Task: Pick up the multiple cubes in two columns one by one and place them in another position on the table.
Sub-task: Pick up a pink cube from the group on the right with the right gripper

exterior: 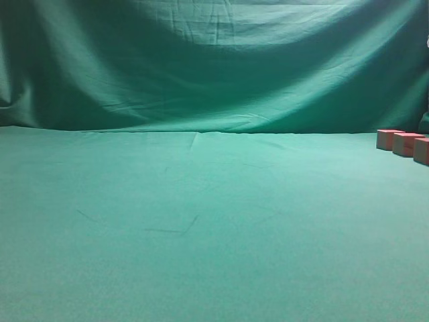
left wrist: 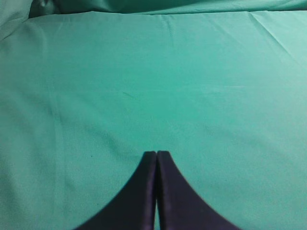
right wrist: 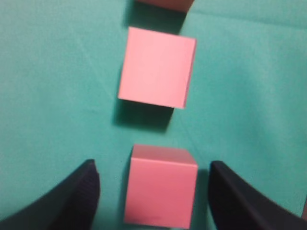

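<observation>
In the right wrist view my right gripper [right wrist: 153, 179] is open, with a pink cube [right wrist: 160, 187] standing on the green table [right wrist: 57, 96] between its two black fingers, gaps on both sides. A second cube [right wrist: 157, 67] lies beyond it and the edge of a third cube [right wrist: 165, 4] shows at the top. In the exterior view three cubes [exterior: 404, 143] sit in a row at the far right edge; neither gripper shows there. My left gripper [left wrist: 156, 153] is shut and empty over bare cloth.
The green table cloth [exterior: 201, 221] is slightly wrinkled, with a draped green backdrop [exterior: 214, 60] behind it. A fold of cloth shows at the top left of the left wrist view [left wrist: 14, 19].
</observation>
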Motion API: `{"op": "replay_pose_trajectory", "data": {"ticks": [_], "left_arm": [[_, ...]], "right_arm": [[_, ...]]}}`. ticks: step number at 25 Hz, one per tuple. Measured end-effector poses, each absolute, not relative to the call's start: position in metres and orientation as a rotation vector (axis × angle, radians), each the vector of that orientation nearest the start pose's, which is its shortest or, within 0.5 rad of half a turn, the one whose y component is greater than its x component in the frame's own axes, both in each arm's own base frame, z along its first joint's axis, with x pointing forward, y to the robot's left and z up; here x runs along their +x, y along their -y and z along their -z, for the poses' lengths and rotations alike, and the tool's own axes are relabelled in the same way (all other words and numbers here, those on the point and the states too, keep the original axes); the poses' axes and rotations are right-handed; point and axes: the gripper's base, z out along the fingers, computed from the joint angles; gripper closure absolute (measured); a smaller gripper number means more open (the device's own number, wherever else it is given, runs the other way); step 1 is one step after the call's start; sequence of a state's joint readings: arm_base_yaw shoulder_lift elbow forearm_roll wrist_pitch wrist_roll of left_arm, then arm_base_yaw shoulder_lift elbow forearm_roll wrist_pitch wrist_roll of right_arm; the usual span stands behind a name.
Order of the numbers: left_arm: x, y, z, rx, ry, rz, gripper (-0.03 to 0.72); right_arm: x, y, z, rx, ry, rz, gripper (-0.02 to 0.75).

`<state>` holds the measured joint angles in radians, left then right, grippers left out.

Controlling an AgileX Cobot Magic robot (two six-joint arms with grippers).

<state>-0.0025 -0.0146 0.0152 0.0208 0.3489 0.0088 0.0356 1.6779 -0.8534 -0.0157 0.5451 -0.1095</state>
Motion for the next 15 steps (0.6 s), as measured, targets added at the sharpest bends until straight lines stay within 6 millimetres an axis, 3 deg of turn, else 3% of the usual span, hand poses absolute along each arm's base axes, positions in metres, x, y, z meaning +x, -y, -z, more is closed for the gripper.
{"op": "replay_pose_trajectory", "data": {"ticks": [5,15], "left_arm": [[0.0528,-0.0005,-0.1774,0.023,-1.833,-0.025,0.688],[0.0528,-0.0005,-0.1774,0.023,-1.833,-0.025,0.688]], "right_arm": [[0.2956,-0.0096,-0.1604,-0.228,-2.833,0.034,0.481],[0.2899,-0.0091,-0.1682,-0.243,-2.858,0.039,0.483]]}}
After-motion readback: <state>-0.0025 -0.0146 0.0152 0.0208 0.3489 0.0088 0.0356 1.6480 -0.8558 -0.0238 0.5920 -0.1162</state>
